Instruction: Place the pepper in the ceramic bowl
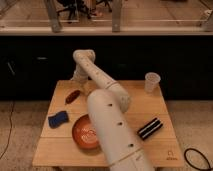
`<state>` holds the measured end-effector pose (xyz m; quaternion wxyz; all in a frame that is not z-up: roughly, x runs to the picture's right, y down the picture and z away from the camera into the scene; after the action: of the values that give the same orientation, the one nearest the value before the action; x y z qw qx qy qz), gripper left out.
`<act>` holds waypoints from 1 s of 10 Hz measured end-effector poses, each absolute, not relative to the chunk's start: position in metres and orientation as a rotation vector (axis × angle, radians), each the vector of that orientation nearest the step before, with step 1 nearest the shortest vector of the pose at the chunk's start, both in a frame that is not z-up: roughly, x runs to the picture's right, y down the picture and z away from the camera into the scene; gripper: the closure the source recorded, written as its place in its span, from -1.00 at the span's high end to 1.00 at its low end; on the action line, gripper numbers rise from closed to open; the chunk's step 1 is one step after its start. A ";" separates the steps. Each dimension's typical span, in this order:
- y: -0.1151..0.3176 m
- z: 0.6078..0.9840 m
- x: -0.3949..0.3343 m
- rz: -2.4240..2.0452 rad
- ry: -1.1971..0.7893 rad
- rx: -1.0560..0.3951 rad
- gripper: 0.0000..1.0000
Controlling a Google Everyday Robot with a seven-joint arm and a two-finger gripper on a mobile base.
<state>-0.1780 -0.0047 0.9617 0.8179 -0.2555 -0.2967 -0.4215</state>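
The pepper [73, 96] is small and dark red and lies on the wooden table [150, 107] at the back left. The ceramic bowl [82, 134] is wide and orange-red and sits near the front; its right side is hidden behind my white arm. My arm reaches up over the table, bends at the top and comes down at the back left. My gripper [83, 88] hangs just to the right of the pepper, close above the table top. Nothing shows in it.
A blue sponge-like block [58, 118] lies left of the bowl. A translucent plastic cup [152, 82] stands at the back right. A black ribbed object [150, 128] lies at the front right. A dark counter runs behind the table.
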 end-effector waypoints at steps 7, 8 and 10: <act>0.000 0.951 -0.177 -0.936 -0.664 -0.447 0.60; 0.000 0.953 -0.176 -0.922 -0.672 -0.452 0.60; -0.003 0.958 -0.179 -0.889 -0.687 -0.462 0.60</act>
<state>-0.1790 -0.0030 0.9581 0.8211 -0.2172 -0.3226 -0.4178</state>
